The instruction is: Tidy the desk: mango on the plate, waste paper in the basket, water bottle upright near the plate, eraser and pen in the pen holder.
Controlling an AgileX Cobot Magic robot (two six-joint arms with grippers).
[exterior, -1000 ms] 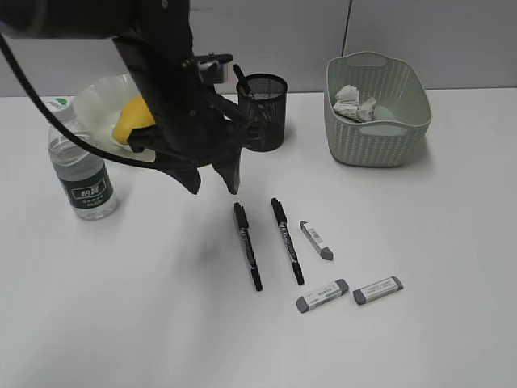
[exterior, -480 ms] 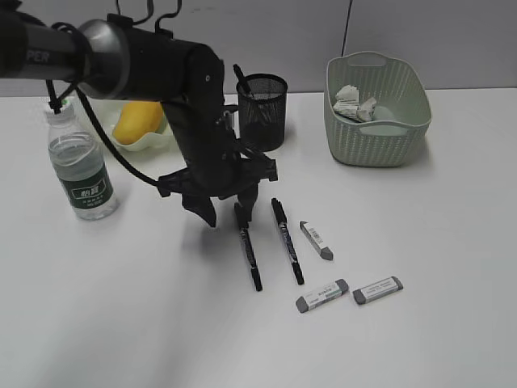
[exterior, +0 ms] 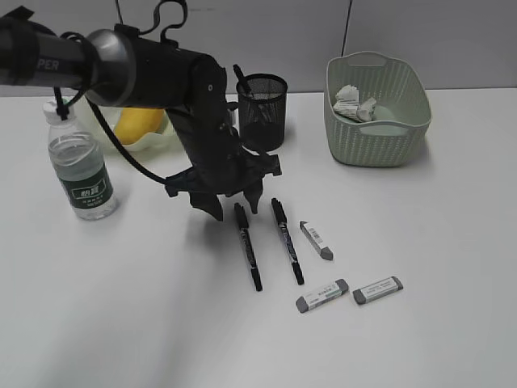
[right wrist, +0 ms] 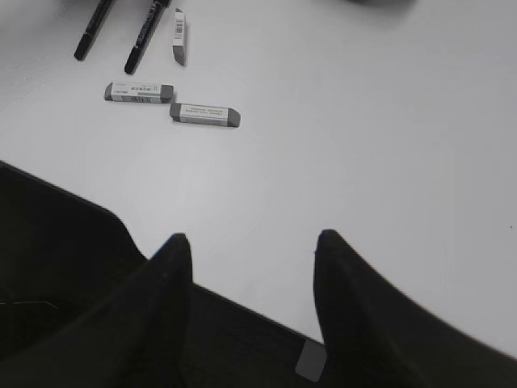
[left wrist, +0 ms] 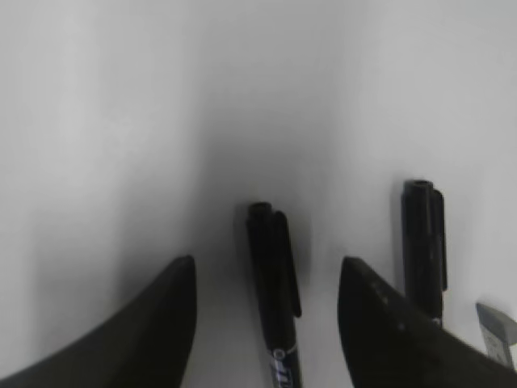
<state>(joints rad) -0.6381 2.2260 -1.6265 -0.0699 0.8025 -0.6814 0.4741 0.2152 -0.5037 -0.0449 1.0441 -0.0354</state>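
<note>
The left claw [exterior: 237,202] hangs wide open and empty astride the left pen's [exterior: 247,245] cap, mid-counter [exterior: 161,323], poised to pinch it for the pen holder [exterior: 262,111].

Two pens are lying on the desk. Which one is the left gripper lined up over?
The left pen, the one farther from the erasers. The open left gripper straddles its top end, with a finger on each side in the wrist view. The right pen lies outside the fingers.

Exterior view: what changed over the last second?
The left gripper came down from beside the pen holder to the desk, fingers open astride the left pen, nothing gripped. Pens, erasers, bottle, mango and basket stayed put.
</note>
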